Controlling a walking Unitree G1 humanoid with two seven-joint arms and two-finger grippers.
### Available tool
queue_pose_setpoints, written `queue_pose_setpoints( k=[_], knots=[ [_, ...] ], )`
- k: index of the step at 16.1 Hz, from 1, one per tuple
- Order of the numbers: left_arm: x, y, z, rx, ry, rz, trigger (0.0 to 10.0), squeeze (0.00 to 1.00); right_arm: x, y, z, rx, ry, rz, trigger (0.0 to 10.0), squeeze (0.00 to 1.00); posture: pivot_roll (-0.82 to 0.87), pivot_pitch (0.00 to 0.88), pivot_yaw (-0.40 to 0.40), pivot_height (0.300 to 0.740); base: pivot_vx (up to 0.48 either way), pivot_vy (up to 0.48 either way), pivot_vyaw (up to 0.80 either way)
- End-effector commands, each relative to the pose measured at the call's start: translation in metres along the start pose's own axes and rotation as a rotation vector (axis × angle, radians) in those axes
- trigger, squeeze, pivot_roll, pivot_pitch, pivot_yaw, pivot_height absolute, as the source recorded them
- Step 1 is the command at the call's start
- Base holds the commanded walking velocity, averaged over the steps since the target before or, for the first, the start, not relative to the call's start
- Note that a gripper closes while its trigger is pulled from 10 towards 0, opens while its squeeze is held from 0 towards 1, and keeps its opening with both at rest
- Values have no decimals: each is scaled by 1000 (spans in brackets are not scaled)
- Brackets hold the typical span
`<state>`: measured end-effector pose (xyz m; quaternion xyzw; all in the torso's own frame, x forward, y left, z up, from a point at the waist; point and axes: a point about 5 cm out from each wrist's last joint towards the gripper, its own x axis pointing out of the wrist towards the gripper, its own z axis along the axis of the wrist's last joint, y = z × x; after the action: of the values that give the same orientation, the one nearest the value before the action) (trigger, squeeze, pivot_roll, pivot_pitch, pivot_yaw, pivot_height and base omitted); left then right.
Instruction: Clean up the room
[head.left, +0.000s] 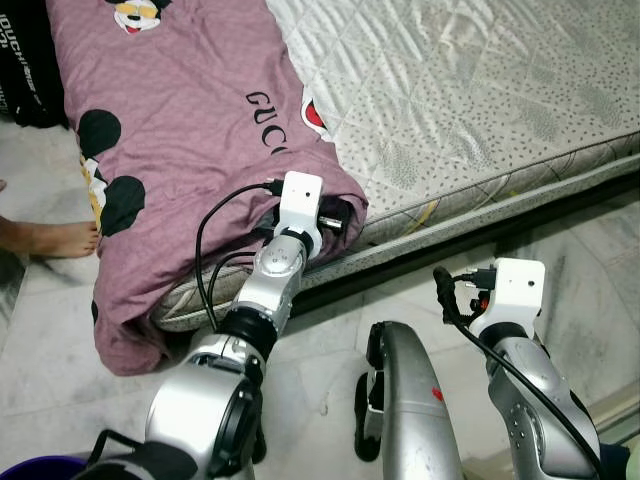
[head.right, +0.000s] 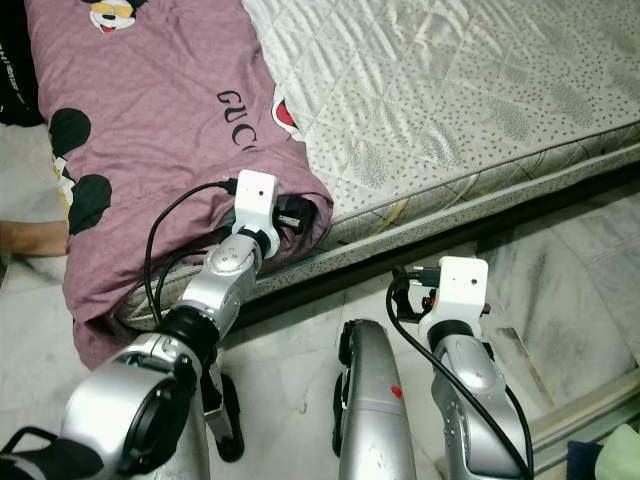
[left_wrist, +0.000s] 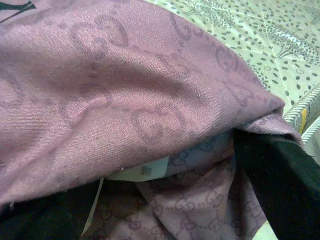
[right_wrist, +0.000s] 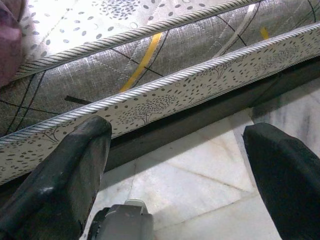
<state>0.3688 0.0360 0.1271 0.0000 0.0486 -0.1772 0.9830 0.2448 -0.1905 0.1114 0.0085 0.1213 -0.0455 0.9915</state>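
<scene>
Two arms up at the bed edge. Left gripper is pushed into the corner of the mauve printed blanket, which lies over the near-left part of the quilted mattress and droops over its edge toward the marble floor. In the left wrist view the black fingers have fabric folds bunched between them, but it reads as spread open under the blanket corner. A white label shows in the fold.

Right gripper hangs spread wide and empty, low over the floor just in front of the mattress side.

Judgement: step in hand is gathering or straightening the blanket.
- Confirm both layers of the fold are pinched before pulling.
- Draw along the mattress, not downward, or the drooping part slides onto the floor.
- A person's bare foot rests beside the hanging end; keep the sweep away from it.
</scene>
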Motion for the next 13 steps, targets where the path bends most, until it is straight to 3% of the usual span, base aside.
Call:
queue_pose_setpoints(
  k=[1, 4, 6, 7, 9, 13],
  knots=[
    [1, -5, -6, -2, 51, -37, 10000, 0, -2, -3, -5, 0, 16, -14, 10000, 0, -129, 237, -21, 576, 0, 0, 0],
    [3, -28, -5, 88, 87, -228, 10000, 0, -1, -3, -6, -3, 9, -16, 10000, 0, -130, 240, -24, 576, 0, 0, 0],
    [4, -36, -2, 110, 75, -261, 10000, 0, -1, -3, -6, -4, 8, -18, 10000, 0, -132, 242, -23, 576, 0, 0, 0],
    [5, -40, 2, 88, 51, -256, 0, 0, -2, -3, -6, -3, 8, -20, 10000, 0, -135, 243, -21, 576, 0, 0, 0],
    [6, -34, 5, 66, 18, -194, 0, 0, -2, -3, -6, -1, 7, -25, 10000, 0, -139, 247, -20, 576, 0, 0, 0],
    [8, -8, 11, 59, -13, -50, 0, 0, -1, -3, -6, 2, 6, -28, 10000, 0, -138, 245, -20, 576, 0, 0, 0]
  ],
)
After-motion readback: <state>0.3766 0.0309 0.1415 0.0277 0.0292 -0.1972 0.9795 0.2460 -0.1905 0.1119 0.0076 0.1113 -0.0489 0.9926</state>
